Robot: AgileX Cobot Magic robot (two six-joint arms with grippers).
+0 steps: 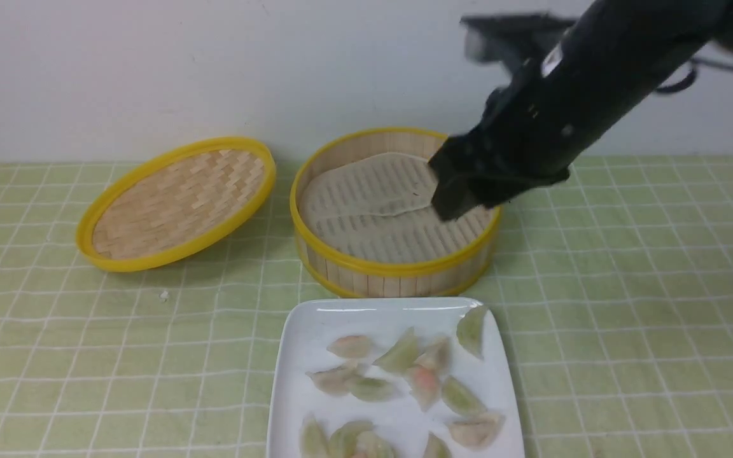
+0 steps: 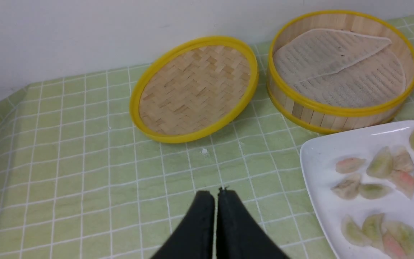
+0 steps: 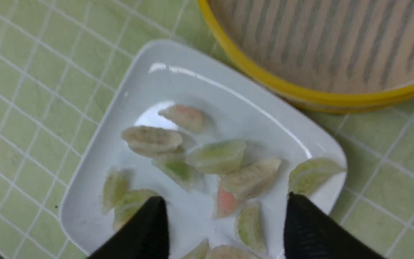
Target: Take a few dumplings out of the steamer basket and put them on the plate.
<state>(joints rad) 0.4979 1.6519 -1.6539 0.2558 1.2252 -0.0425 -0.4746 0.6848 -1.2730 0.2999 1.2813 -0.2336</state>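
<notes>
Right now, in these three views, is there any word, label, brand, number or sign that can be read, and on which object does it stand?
No text can be read in any view.
A white patch on the right arm: perhaps a label, too blurred to read.
The steamer basket, the lid, the plate and the checked cloth: no writing visible.

Left hand [image 2: 215, 194] closed over cloth [image 2: 84, 162]; dumplings [image 2: 381, 165] on plate [image 2: 318, 158]; liner [image 2: 336, 64], apparently folded, in steamer basket [image 2: 322, 115].
</notes>
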